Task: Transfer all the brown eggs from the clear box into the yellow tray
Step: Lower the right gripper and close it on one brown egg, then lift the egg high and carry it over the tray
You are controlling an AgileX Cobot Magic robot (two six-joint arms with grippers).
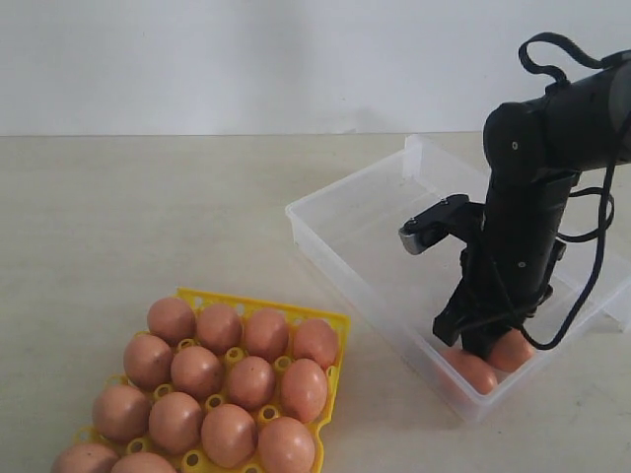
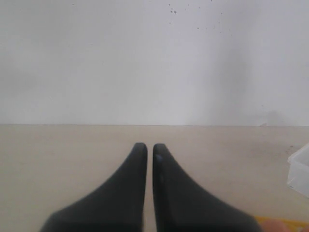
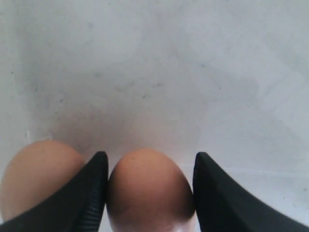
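Between the right gripper's fingers: one of the last brown eggs, low in the clear box.

The jaws stand on either side of that egg with the pads at its flanks. It cannot be told whether they already pinch it. A second egg lies just outside one finger, and the rest of the box floor looks bare. Well away from this gripper, the yellow tray holds roughly a dozen eggs or slightly more, though its near edge is cut off. By that showing the task is nearly done, with two eggs left. The left gripper hangs over the table, fingers together and empty. No brand, label or writing can be read.
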